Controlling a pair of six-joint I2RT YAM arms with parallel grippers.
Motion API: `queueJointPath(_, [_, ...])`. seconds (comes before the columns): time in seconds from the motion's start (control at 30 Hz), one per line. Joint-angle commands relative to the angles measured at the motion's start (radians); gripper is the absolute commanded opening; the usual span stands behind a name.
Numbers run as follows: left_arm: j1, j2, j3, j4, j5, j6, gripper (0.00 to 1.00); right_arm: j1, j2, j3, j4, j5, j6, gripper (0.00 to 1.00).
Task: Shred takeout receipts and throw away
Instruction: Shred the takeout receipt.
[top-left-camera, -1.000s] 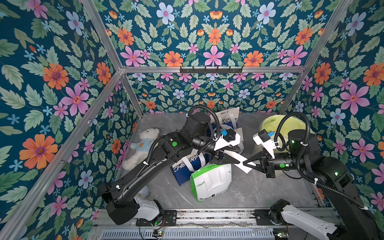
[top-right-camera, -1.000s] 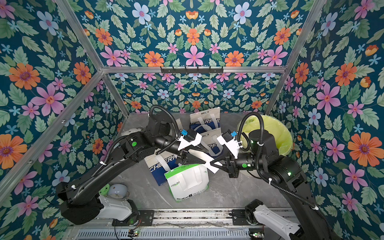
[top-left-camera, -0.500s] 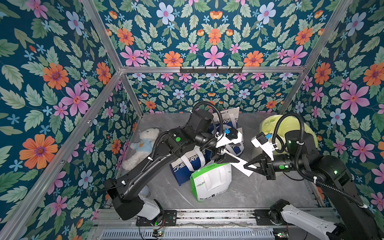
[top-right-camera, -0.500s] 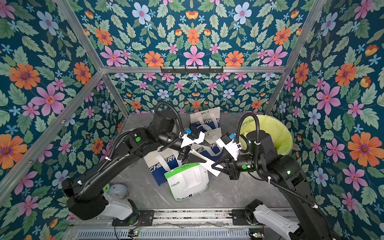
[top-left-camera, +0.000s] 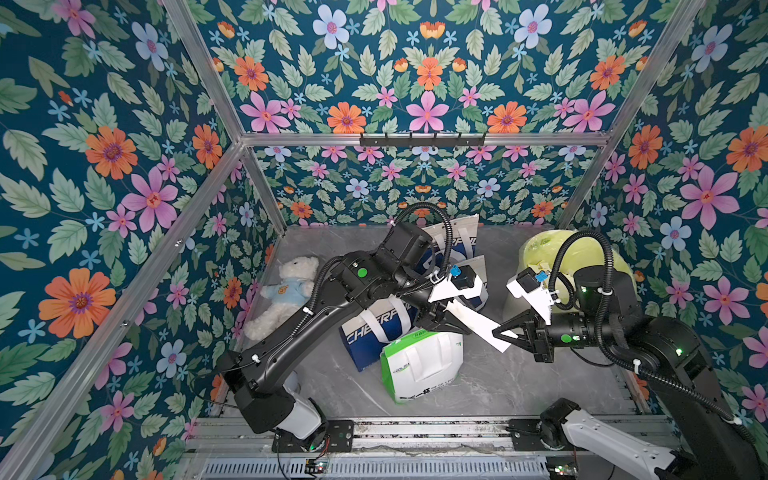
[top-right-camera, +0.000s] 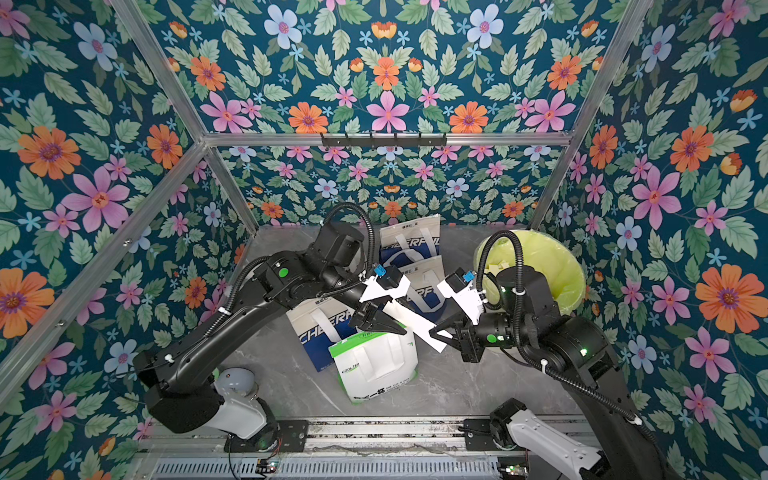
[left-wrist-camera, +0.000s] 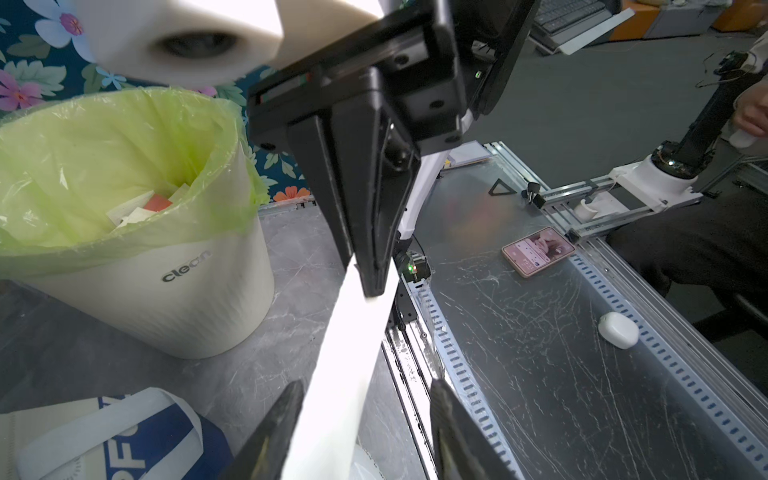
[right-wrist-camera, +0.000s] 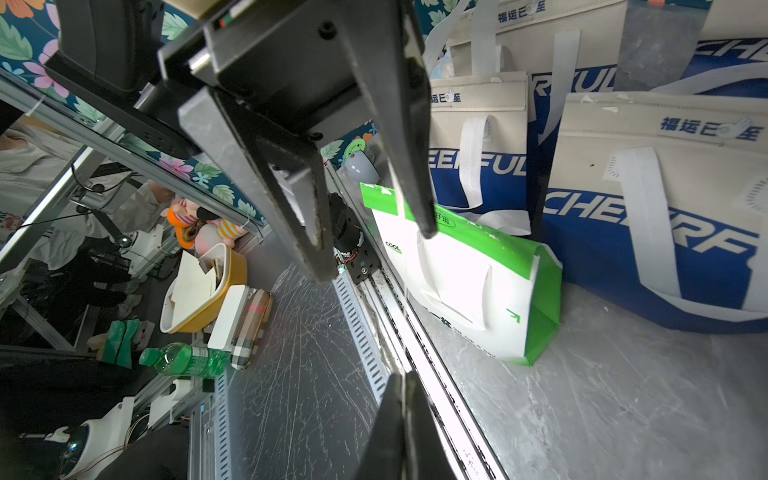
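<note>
The right gripper (top-left-camera: 497, 333) pinches the receipt (top-left-camera: 478, 324); the left gripper (left-wrist-camera: 365, 386) stands spread around it. Off-centre closure could pull it free, short of the 2 o'clock bin (top-left-camera: 536, 249).

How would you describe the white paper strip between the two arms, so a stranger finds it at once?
Find the white bin with the lime-green liner. Between it and the white-and-green bag, a plain white paper strip slants in the air, one end pinched in the right arm's shut jaws. Unlike the bags' white handles, it is blank and loose.
</note>
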Motion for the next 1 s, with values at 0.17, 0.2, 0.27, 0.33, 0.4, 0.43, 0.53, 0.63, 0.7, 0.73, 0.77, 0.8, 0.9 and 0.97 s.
queueJointPath(0.17, [0.003, -0.105, -0.197, 0.341, 0.068, -0.147, 0.45, 0.001, -0.007, -0.004, 0.032, 0.007, 0.008, 0.00])
queueJointPath(0.2, [0.003, -0.106, -0.202, 0.349, 0.070, -0.152, 0.44, 0.001, -0.005, 0.000, 0.032, 0.007, 0.010, 0.00])
queueJointPath(0.27, [0.003, -0.103, -0.207, 0.363, 0.067, -0.164, 0.44, 0.002, -0.003, 0.008, 0.030, 0.001, 0.009, 0.00])
queueJointPath(0.33, [0.003, -0.106, -0.214, 0.390, 0.067, -0.179, 0.44, 0.000, 0.003, 0.017, 0.027, -0.007, 0.008, 0.00])
queueJointPath(0.4, [0.003, -0.113, -0.225, 0.424, 0.068, -0.194, 0.44, 0.002, 0.011, 0.020, 0.022, -0.013, 0.008, 0.00])
queueJointPath(0.43, [0.003, -0.117, -0.230, 0.443, 0.069, -0.203, 0.42, 0.002, 0.012, 0.019, 0.021, -0.012, 0.007, 0.00])
queueJointPath(0.53, [0.003, -0.125, -0.244, 0.480, 0.065, -0.222, 0.38, 0.001, 0.011, 0.013, 0.025, -0.010, 0.009, 0.00])
queueJointPath(0.63, [0.004, -0.125, -0.246, 0.482, 0.063, -0.224, 0.31, 0.002, 0.009, 0.014, 0.032, -0.006, 0.010, 0.00])
queueJointPath(0.7, [0.003, -0.119, -0.247, 0.481, 0.062, -0.231, 0.23, 0.002, 0.009, 0.015, 0.034, -0.002, 0.011, 0.00])
queueJointPath(0.73, [0.003, -0.117, -0.246, 0.482, 0.063, -0.238, 0.22, 0.002, 0.008, 0.016, 0.036, -0.003, 0.011, 0.00])
queueJointPath(0.77, [0.003, -0.112, -0.246, 0.480, 0.066, -0.240, 0.20, 0.001, 0.008, 0.017, 0.039, -0.003, 0.011, 0.00])
queueJointPath(0.8, [0.003, -0.109, -0.245, 0.478, 0.070, -0.240, 0.17, 0.001, 0.006, 0.018, 0.042, -0.001, 0.013, 0.00])
queueJointPath(0.9, [0.003, -0.107, -0.244, 0.475, 0.069, -0.242, 0.14, 0.001, 0.005, 0.019, 0.042, 0.005, 0.013, 0.00])
queueJointPath(0.97, [0.003, -0.108, -0.245, 0.476, 0.067, -0.239, 0.04, 0.002, 0.006, 0.019, 0.040, 0.007, 0.011, 0.00])
